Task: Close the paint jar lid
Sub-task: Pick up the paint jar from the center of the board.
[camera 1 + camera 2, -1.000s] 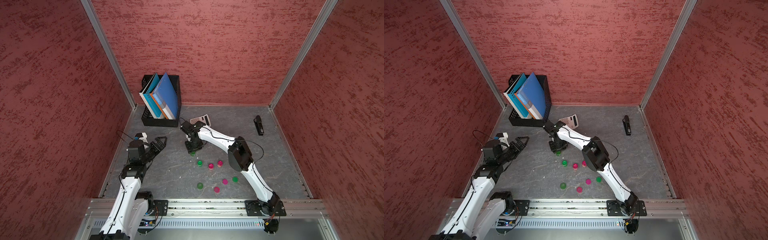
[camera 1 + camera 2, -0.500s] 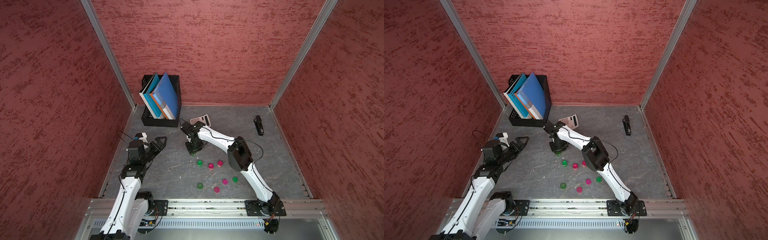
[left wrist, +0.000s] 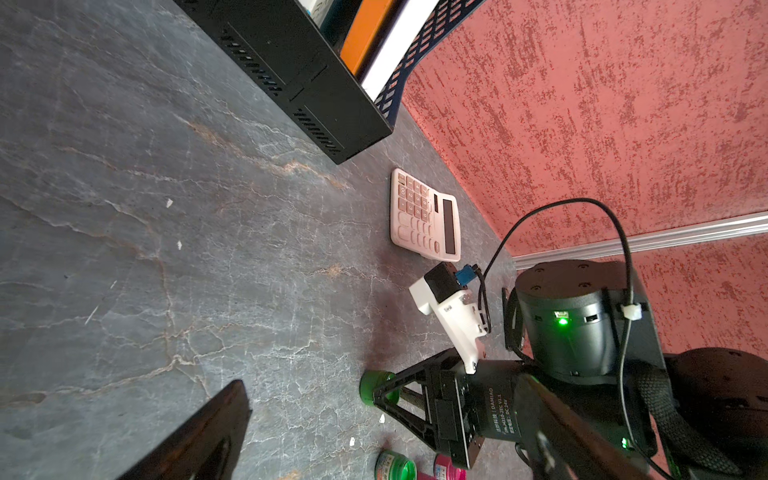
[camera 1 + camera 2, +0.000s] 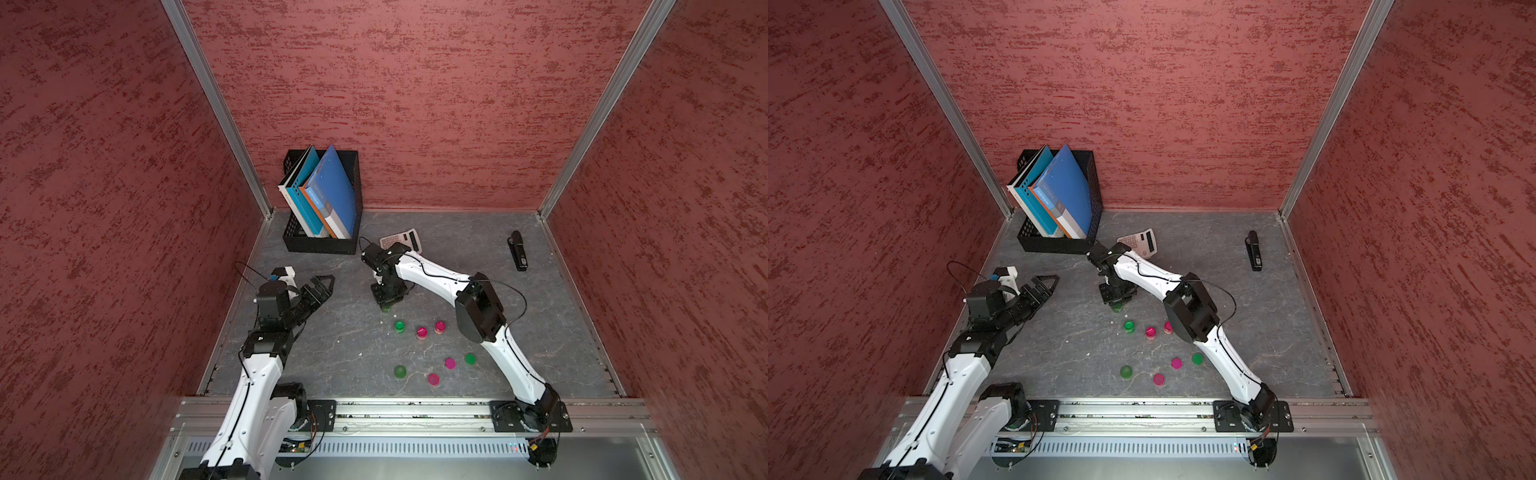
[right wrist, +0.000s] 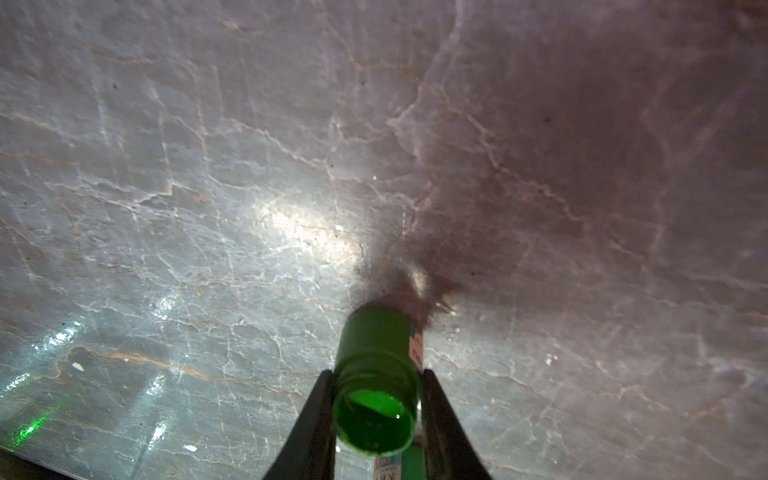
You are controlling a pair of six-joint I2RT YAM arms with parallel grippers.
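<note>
While the right gripper (image 5: pixel 376 374) is still closing around its neck, the green paint jar (image 5: pixel 374 340) stands upright on the table (image 4: pixel 332 340) with its open, lidless mouth facing up.
Its long axis is vertical, and it stands just behind the other jars (image 4: pixel 421 332), on the calculator (image 4: pixel 401 240) side. The left gripper (image 4: pixel 327 284) hangs spread wide and empty, well apart at the table's left. Both top views show four jars, two green and two pink, the one being gripped included. Four apparent loose lids (image 4: pixel 433 379), two green and two pink, lie nearer the front. One stapler (image 4: pixel 517 251) and one file box (image 4: pixel 320 245) are also there.
</note>
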